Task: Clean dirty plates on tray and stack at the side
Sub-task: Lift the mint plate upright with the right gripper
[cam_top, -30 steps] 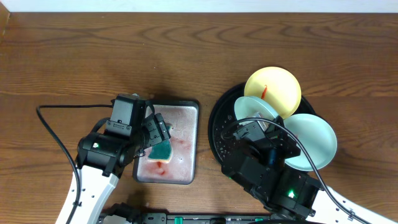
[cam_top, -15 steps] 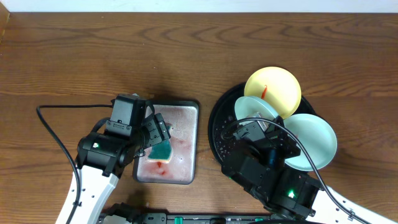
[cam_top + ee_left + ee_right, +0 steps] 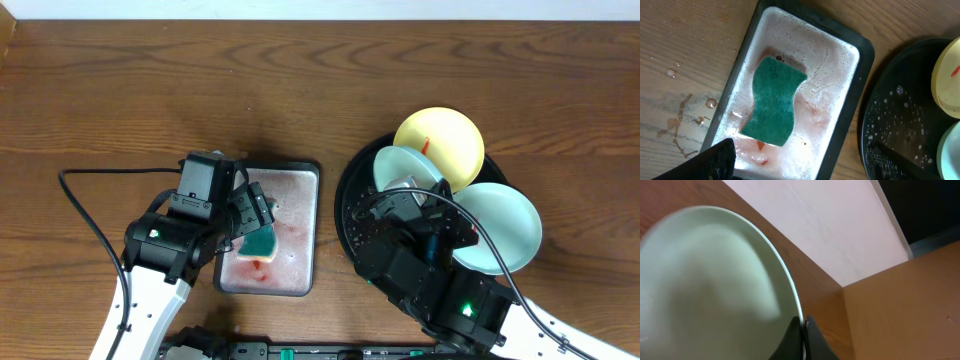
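**Q:** State of the plates?

**A:** Three, all at the tray (image 3: 350,205), right of centre on the table (image 3: 150,90). The yellow plate (image 3: 445,140) lies at the far side and overhangs the far rim. It carries a short red-orange smear (image 3: 427,147) just left of its middle. The mint plate (image 3: 403,168) sits tilted just near and left of the yellow one, overlapping its edge. The second mint plate (image 3: 505,225) lies on the right, past the right rim, its near-left part hidden by the arm. A small red smear is visible on the part that shows.

**Q:** Right gripper (image 3: 802,325)?

**A:** Closed on the mint plate's rim; the dark fingers (image 3: 790,340) pinch its edge. In the wrist view the plate face is blurred, pale, and shows no smear.

**Q:** The tray itself?

**A:** Round, glossy black, raised rim. Droplets and suds spot its left half (image 3: 890,110).

**Q:** Left gripper (image 3: 800,165)?

**A:** Spread wide, holding nothing, above the grey tray (image 3: 860,95), well left of the black one.

**Q:** Contents there?

**A:** Pink-tinged foam and a teal sponge (image 3: 774,100) lying flat between the fingers' line. A few water drops sit on the wood left of it.
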Tool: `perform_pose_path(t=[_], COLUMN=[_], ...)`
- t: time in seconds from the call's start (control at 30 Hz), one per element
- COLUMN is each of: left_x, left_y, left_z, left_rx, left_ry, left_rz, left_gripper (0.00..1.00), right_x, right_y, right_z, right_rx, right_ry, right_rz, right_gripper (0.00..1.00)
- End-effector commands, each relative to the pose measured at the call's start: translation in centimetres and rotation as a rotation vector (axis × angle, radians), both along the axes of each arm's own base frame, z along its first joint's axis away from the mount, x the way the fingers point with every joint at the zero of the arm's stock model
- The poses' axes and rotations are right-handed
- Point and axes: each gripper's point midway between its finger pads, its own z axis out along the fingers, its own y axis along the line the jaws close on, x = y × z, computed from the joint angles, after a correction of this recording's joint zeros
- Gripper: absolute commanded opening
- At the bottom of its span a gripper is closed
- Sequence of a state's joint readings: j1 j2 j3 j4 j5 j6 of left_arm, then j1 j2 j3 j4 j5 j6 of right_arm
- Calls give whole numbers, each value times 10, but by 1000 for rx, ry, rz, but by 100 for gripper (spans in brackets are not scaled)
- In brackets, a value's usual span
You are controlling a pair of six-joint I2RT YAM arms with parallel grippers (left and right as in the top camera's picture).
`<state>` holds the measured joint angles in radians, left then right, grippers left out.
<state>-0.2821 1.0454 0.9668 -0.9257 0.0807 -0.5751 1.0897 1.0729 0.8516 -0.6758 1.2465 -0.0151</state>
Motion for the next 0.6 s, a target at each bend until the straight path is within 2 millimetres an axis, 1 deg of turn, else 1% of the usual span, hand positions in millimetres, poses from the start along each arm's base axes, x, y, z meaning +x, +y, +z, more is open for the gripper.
perform_pose_path(t=[0.0, 0.03, 0.07, 0.1, 0.13, 0.23, 0.33, 0.4, 0.47, 0.5, 0.57], left_x=[-2, -2, -2, -2, -2, -2, -2, -2, -2, -2, -2], left_y=[1, 1, 1, 1, 1, 1, 1, 1, 1, 1, 1], left_z=[-3, -3, -3, -3, -3, -3, -3, -3, -3, -3, -3], left_rx=[1, 1, 1, 1, 1, 1, 1, 1, 1, 1, 1], left_ry=[11, 11, 11, 11, 11, 11, 11, 11, 11, 11, 11], left_rz=[-4, -4, -3, -4, -4, -3, -4, -4, -4, -4, -4], left_gripper=[84, 84, 84, 84, 84, 84, 84, 84, 84, 84, 84], right_x=[4, 4, 4, 5, 7, 7, 8, 9, 11, 13, 24], right_y=[2, 7, 6, -4, -5, 4, -2, -5, -7, -9, -20], right_z=[6, 0, -1, 6, 7, -5, -12, -30, -49, -55, -64], right_rx=[64, 44, 13, -3, 18, 72, 243, 425, 565, 614, 723], right_ry=[-15, 28, 33, -13, -24, 35, 24, 80, 169, 203, 257], right_rz=[-11, 28, 28, -28, -43, 4, -61, -117, -163, -183, -241], right_gripper=[1, 1, 1, 1, 1, 1, 1, 1, 1, 1, 1])
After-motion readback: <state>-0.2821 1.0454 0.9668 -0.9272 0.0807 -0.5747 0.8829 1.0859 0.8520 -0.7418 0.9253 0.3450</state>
